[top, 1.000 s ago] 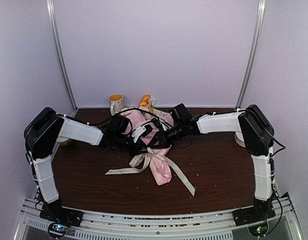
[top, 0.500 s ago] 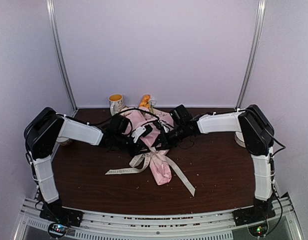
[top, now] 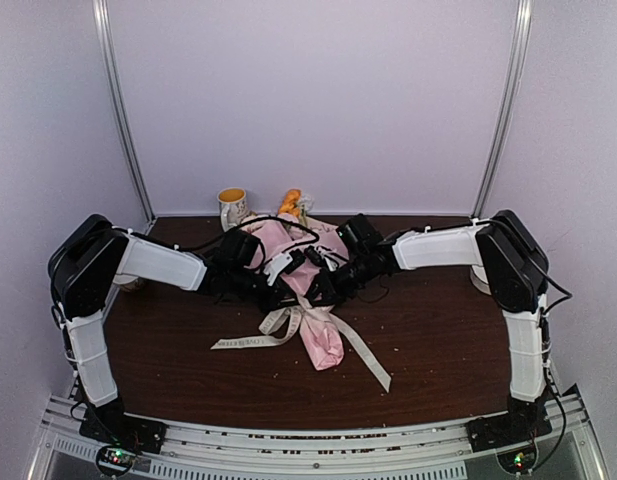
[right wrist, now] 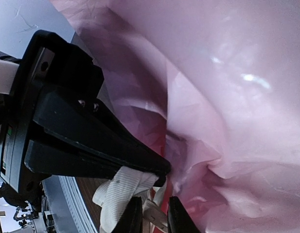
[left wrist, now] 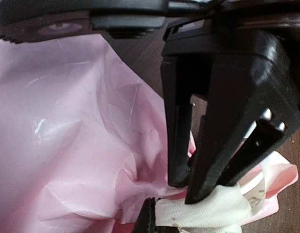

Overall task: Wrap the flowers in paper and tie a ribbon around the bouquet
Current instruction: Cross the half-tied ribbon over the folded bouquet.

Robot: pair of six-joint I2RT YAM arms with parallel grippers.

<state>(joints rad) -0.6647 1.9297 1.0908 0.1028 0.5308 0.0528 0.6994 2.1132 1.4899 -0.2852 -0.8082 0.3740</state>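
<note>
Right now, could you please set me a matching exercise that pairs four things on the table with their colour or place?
Things:
1. mug
2. ribbon
3. paper
4. tallest flower

Descriptions:
A. pale pink, crumpled into a cone
B. orange, poking out of the wrap's far end
C. cream, with tails lying on the table toward the near edge
D. standing at the far edge, left of the flowers

Pairs: 1-D, 2-C, 3-A, 4-B

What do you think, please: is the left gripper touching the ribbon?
Touching: the right wrist view shows the left gripper closed, its tips pinching the cream ribbon.
</note>
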